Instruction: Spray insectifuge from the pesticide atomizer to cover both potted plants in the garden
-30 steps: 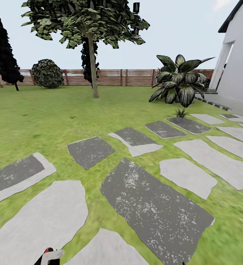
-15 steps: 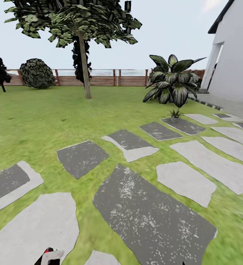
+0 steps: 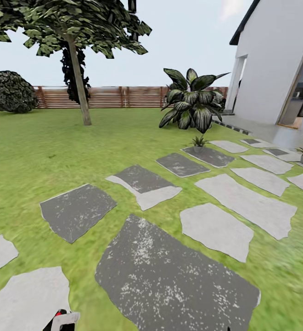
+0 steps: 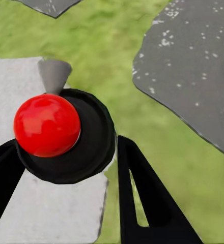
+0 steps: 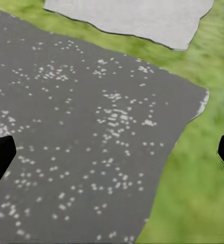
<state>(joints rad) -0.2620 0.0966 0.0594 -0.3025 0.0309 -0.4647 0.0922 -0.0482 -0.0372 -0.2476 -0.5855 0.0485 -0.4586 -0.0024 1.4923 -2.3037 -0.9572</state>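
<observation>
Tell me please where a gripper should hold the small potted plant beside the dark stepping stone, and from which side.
Probably its grey pot, approached low from the side. The potted plant stands upright and its pointed leaves spread above the pot, so a grasp from above would meet leaves first. It looks small here; the pot's exact shape is unclear.

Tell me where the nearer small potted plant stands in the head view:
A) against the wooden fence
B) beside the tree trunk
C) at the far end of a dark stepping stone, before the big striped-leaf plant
C: the potted plant stands at the dark stepping stone's far end, before the striped-leaf plant.
</observation>
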